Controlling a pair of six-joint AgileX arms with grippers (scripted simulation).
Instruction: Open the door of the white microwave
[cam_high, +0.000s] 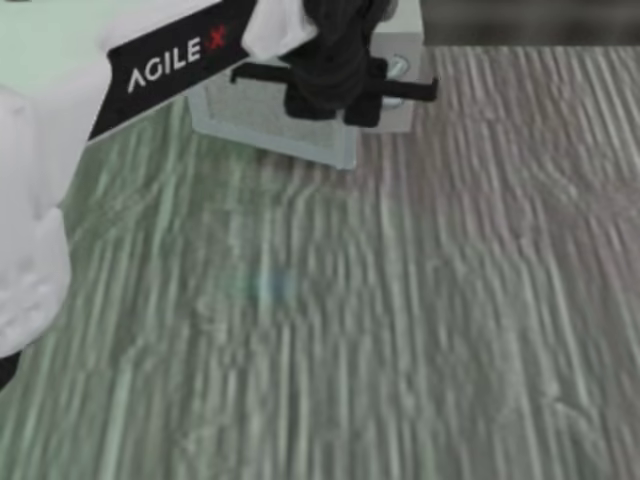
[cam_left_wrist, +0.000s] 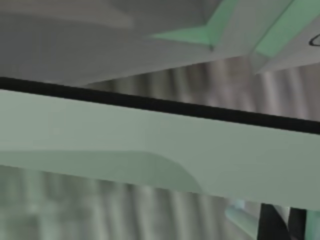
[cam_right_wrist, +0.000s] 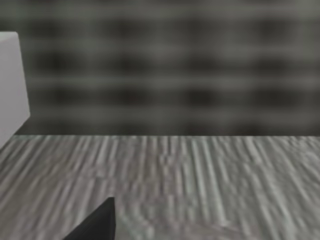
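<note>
Top view: left pincer (cam_high: 335, 85) sits right at the white microwave (cam_high: 300, 125) front, door (cam_high: 265, 112) directly below; can't tell its grip.

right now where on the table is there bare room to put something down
Nearly all of the table is bare: the whole stretch in front of the white microwave out to the near edge, and the right side. The crowded spot is the far left, where the left arm reaches over the microwave with its gripper at the door. The right arm stays out of the top view.
</note>
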